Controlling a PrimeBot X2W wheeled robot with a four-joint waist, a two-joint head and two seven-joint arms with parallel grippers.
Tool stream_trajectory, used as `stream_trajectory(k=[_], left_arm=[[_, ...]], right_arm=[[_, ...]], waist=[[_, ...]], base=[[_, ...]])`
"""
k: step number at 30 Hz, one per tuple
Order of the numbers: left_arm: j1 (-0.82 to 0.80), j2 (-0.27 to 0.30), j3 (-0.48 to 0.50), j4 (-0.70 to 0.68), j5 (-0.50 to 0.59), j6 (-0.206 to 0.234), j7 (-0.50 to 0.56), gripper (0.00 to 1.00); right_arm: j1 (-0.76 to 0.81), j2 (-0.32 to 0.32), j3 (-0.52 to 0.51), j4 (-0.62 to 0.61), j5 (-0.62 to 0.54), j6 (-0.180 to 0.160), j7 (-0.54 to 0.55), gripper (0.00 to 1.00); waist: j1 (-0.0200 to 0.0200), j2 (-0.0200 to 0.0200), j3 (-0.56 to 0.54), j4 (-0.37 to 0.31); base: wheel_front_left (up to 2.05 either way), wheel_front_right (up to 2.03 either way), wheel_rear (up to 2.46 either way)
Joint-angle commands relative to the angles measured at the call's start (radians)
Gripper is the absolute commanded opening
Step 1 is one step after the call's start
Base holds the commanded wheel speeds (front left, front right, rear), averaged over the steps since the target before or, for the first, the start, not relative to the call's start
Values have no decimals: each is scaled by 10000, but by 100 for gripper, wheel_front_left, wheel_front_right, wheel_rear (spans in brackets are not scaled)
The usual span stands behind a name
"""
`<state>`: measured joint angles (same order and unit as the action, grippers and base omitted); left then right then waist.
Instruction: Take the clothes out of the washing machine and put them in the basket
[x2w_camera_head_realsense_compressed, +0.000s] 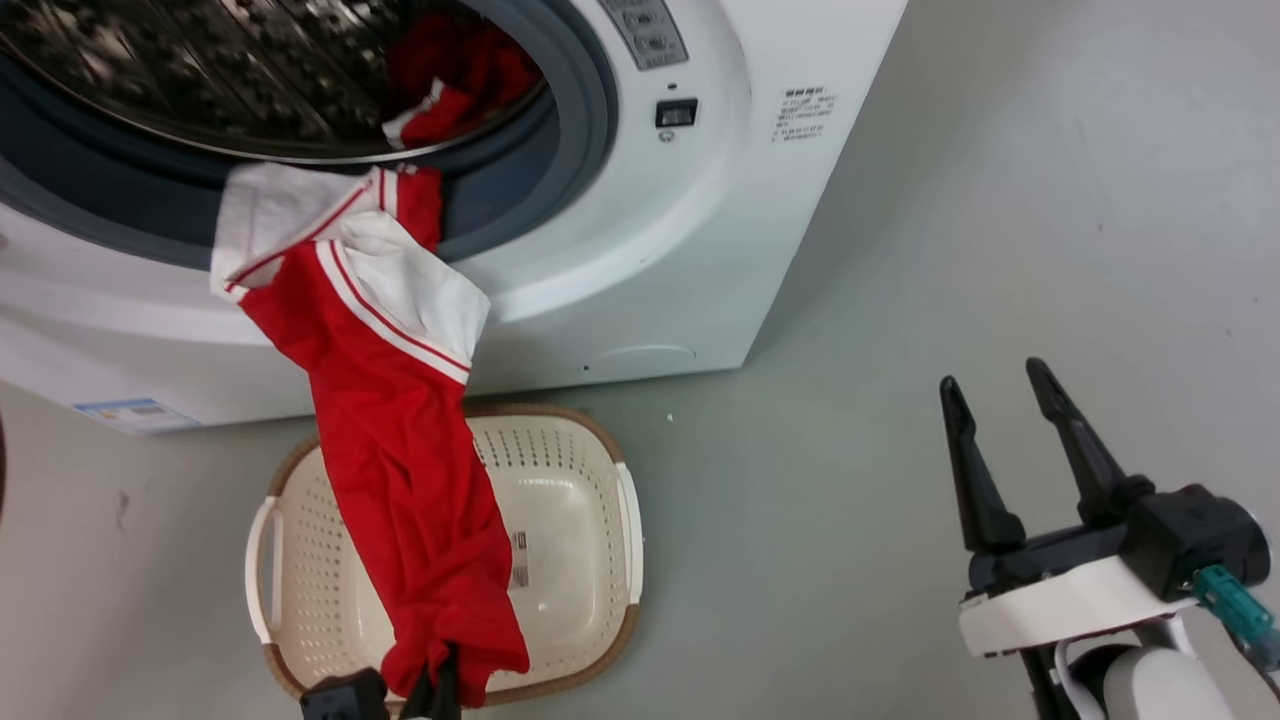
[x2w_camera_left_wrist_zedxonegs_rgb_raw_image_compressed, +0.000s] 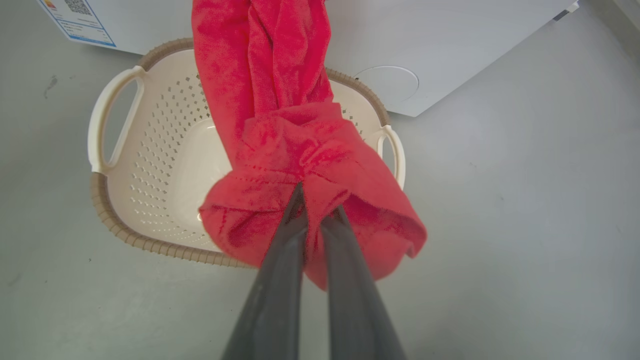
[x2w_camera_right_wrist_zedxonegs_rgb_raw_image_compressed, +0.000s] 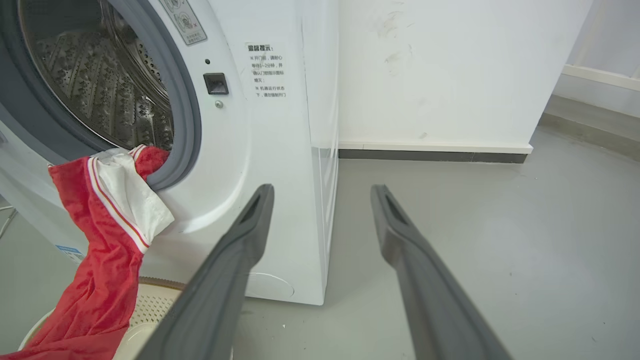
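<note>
One washing machine (x2w_camera_head_realsense_compressed: 640, 250), door opening facing the robot, drum (x2w_camera_head_realsense_compressed: 200, 70) in view. One basket (x2w_camera_head_realsense_compressed: 575, 470) on the grey floor (x2w_camera_head_realsense_compressed: 900, 300) just in front of the machine, upright, two side handles, one label on its bottom. Clothes: two red-and-white masses counted. First, a long red garment (x2w_camera_head_realsense_compressed: 400, 440) with white panels and stripe trim, its upper end draped over the grey rubber ring of the opening, the rest stretched down across the basket. Second, a smaller bundle (x2w_camera_head_realsense_compressed: 460, 80) lying inside the drum at the right of the opening; cannot tell if it is a separate piece or joined to the first. Two grippers. Left gripper (x2w_camera_left_wrist_zedxonegs_rgb_raw_image_compressed: 317, 205) clenched on the lower end of the long garment, both fingers pinched into the red fabric, above the basket's near rim. Right gripper (x2w_camera_head_realsense_compressed: 990, 375) well apart to the right over bare floor, fingers spread, holding nothing. Three stickers counted on the machine front in the head view.
</note>
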<state>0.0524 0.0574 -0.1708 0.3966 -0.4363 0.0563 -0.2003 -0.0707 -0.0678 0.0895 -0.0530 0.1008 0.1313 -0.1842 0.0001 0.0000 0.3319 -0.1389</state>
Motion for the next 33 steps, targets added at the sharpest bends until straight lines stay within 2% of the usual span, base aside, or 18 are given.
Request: stream_trajectory(k=[1, 7, 10, 21, 27, 33], left_arm=[[-303, -1, 38, 165, -26, -30, -117, 0], [-2057, -10, 287, 2029, 13, -91, -584, 0], [-3020, 161, 608, 2792, 118, -69, -648, 0], [-5456, 571, 2638, 3213, 909, 64, -653, 0], [-6285, 837, 3564, 3700, 1192, 157, -651, 0], [-6762, 1057, 4010, 4445, 1469, 180, -652, 1]], right_arm=[[-197, -81, -32, -35, 100, -9, -21, 100], [-707, -280, 75, -259, 230, -9, -89, 100], [-980, -396, 211, -315, 336, -9, -154, 100], [-1687, -677, 340, -195, 828, -9, -548, 100], [-2042, -672, 556, 3, 1035, -10, -723, 100], [-2280, -657, 676, 137, 1182, -9, -797, 100]], waist=[[-1, 0, 391, -88], [-1, 0, 1621, -141], [-1, 0, 2216, -278], [-1, 0, 4133, -856], [-1, 0, 4735, -1185], [-1, 0, 5070, -1410]], base=[[0, 0, 0], [0, 0, 0], [0, 0, 0], [0, 0, 0], [0, 0, 0], [0, 0, 0]])
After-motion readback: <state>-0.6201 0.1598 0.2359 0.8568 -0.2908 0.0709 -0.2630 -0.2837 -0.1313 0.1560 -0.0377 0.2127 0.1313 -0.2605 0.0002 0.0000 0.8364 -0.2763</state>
